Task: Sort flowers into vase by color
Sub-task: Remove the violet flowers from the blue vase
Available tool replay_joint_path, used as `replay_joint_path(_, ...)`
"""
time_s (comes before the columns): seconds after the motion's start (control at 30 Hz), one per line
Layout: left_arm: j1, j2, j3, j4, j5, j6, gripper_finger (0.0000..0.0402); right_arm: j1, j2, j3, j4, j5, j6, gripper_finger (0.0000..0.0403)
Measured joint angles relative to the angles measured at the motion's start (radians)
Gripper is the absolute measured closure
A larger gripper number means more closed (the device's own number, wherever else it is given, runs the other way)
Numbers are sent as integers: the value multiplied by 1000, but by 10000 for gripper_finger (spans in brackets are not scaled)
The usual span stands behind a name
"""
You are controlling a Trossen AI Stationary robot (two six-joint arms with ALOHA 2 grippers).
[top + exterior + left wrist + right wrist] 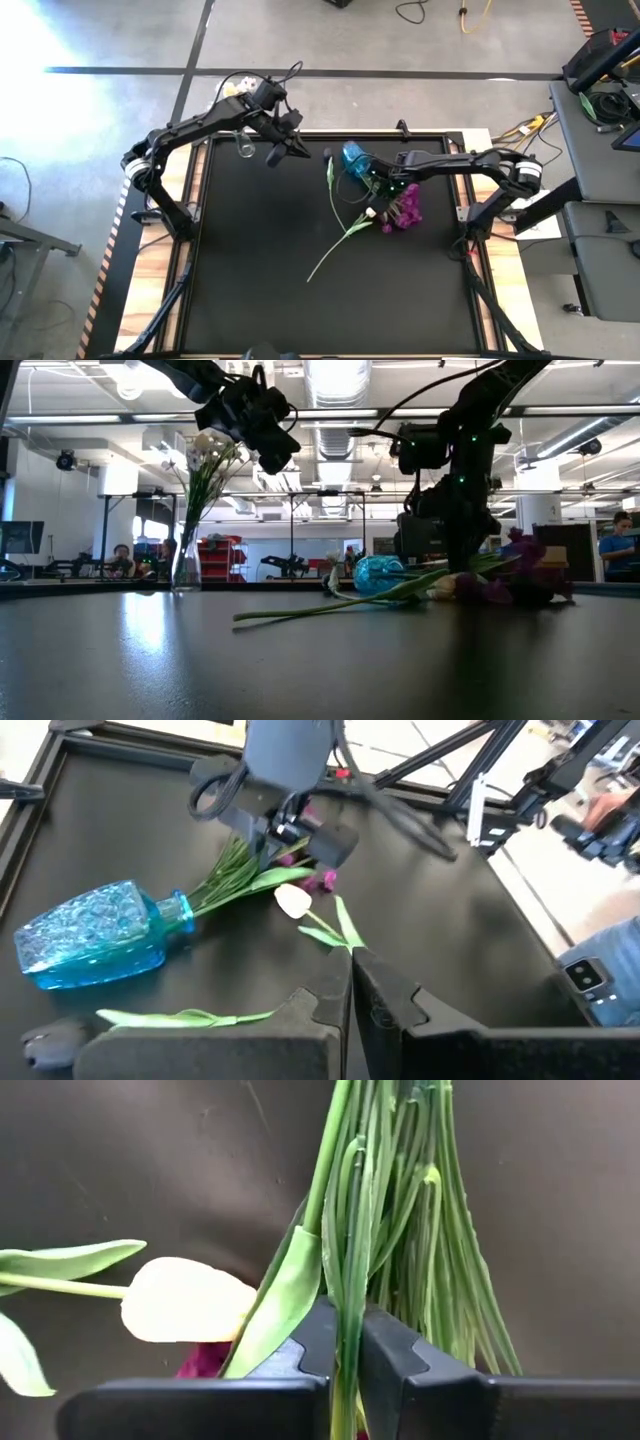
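A blue glass vase (90,935) lies on its side on the black table, and a bundle of green stems (235,870) reaches into its mouth. The magenta sprays (405,212) lie at the bundle's other end. My right gripper (345,1350) stands over the bundle, shut on a stem. Beside it lies a cream tulip bud (185,1300) on its long stem (335,250). A dark tulip (55,1042) lies near the blue vase. White flowers (212,455) stand in a clear vase (186,565) at the far left. My left gripper (275,150) hovers shut next to that vase, holding nothing. My right gripper pinches one thin green stem (348,1295) of the bundle between its two fingers. A leaf (285,1305) lies against one finger. The fingers come steeply from above, pointing down. The bundle still lies on the table, its stem ends toward the blue vase's mouth.
The black table top (250,270) is bare on its near and left parts. A raised black frame (190,250) runs round the table. In the low view, people and equipment show in the room beyond the table's far edge.
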Motion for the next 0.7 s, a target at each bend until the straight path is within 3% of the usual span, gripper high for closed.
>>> replay_joint_path(0.4, -31, 91, 39, 0, -120, 150, 402, -32, -7, 0, 5, -1, -17, 385)
replay_joint_path(0.53, -53, 197, 153, -46, -131, 206, 401, -63, -7, 0, 6, 0, -57, 385)
replay_joint_path(0.7, -57, 340, 361, -235, -168, 341, 401, -115, -14, 9, 5, 0, -111, 385)
